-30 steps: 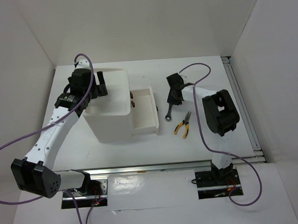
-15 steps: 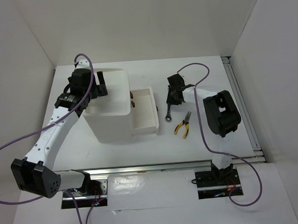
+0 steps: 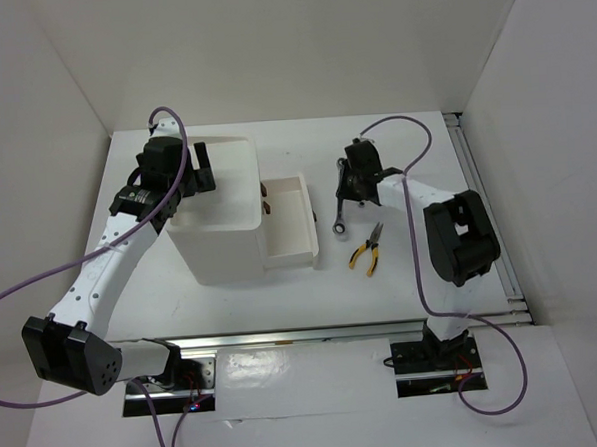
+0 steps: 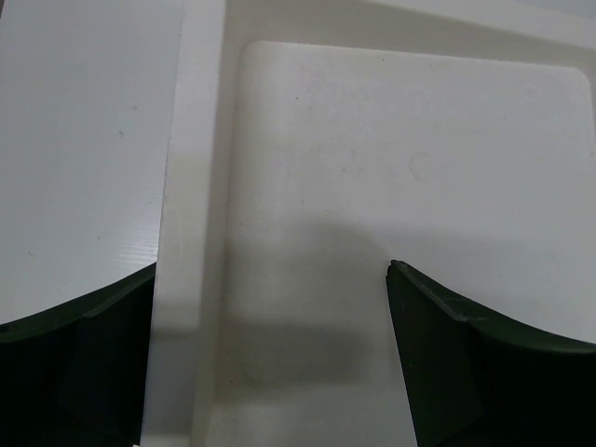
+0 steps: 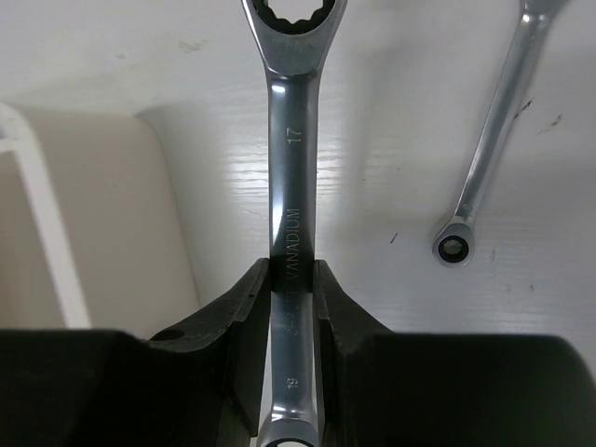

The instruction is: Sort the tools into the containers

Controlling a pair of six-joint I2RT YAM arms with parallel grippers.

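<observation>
My right gripper (image 3: 347,199) (image 5: 291,279) is shut on the shaft of a silver ratchet wrench (image 5: 293,177) (image 3: 339,221). It holds the wrench just right of the pulled-out white drawer (image 3: 290,220), and the ring end points away from the fingers. A second, thinner silver wrench (image 5: 484,158) lies on the table to the right. Yellow-handled pliers (image 3: 367,250) lie on the table in front of the right gripper. My left gripper (image 3: 202,170) (image 4: 270,289) stands open over the recessed top tray (image 4: 391,158) of the white box (image 3: 219,243), with nothing between its fingers.
The drawer sticks out to the right of the box, and dark brown knobs (image 3: 265,200) show at the box's side. The drawer's white rim (image 5: 47,214) fills the left of the right wrist view. A metal rail (image 3: 483,204) runs along the table's right edge.
The right arm has swung its elbow to the right. Its gripper has shifted slightly up and right with the wrench still in it. The left arm has not moved.
</observation>
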